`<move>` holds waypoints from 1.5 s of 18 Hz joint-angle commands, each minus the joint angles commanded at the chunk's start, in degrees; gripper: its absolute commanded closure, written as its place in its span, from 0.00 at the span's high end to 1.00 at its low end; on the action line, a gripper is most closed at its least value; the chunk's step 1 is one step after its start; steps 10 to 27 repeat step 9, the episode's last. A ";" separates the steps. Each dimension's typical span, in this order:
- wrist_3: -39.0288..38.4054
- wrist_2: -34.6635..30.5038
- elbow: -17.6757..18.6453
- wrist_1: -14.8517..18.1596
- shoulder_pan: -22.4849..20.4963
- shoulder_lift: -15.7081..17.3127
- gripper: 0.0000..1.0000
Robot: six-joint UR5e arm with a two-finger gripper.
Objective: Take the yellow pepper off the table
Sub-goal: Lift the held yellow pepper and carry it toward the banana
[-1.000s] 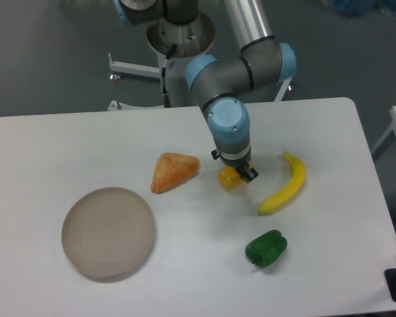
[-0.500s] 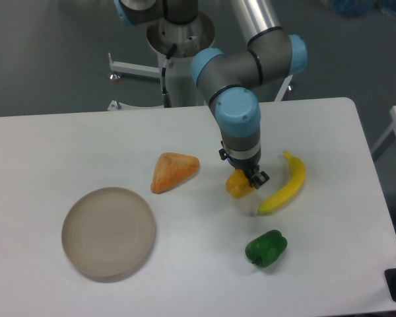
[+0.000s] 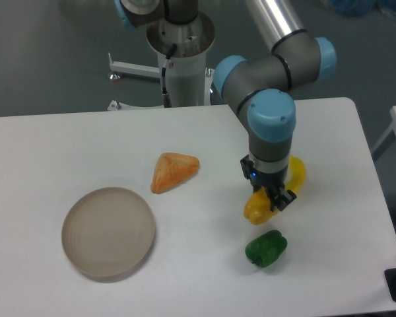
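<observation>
From the fixed camera, the pincer hangs over the right half of the tabletop, closed on the yellow pepper, which looks lifted well clear of the surface. Only part of the pepper shows below the fingers, so the grip may be shallow; a jolt could let it slip and roll. The banana lies just behind the wrist and the green pepper sits close below, so a low sideways sweep might knock either. Straight up looks free; the right edge is near, and the orange wedge and round dish are well apart to the left.
</observation>
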State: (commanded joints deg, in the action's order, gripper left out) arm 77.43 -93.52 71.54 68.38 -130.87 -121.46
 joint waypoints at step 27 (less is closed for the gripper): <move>-0.09 -0.09 0.35 -0.26 0.00 -0.26 0.55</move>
